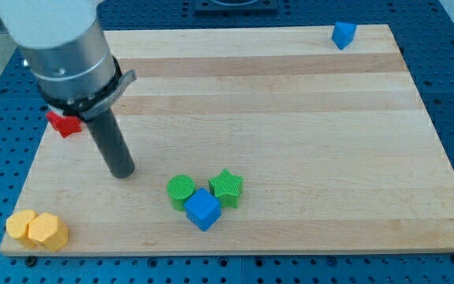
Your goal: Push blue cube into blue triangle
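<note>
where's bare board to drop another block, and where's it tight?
Free: the wide middle and view's right, between the blue triangle at top and the blue cube. Tight: that cube touching the green cylinder and green star; my tip sits to their left.

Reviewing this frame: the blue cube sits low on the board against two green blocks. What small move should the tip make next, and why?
Probably slide my tip down toward the view's bottom left of the blue cube. The blue triangle lies far off at the view's top right, so the push must start from the cube's opposite side; the green cylinder and green star touch its upper edges.
</note>
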Available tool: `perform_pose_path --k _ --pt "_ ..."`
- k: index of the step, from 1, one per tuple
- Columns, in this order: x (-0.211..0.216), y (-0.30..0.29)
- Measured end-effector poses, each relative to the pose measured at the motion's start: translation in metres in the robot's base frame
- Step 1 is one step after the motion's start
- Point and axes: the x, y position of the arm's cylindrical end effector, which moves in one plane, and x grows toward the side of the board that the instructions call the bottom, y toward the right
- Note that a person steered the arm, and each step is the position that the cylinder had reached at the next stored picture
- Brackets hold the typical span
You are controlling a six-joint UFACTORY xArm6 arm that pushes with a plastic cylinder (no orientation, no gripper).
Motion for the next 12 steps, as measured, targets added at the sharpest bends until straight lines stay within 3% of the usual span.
perform_pose_path --k 2,4,6,9,10,12 --pt "0.041 0.033" --pt "0.043 0.088" --pt "0.066 0.046" --pt "0.071 0.173" --pt "0.071 0.178" --pt "0.087 0.112"
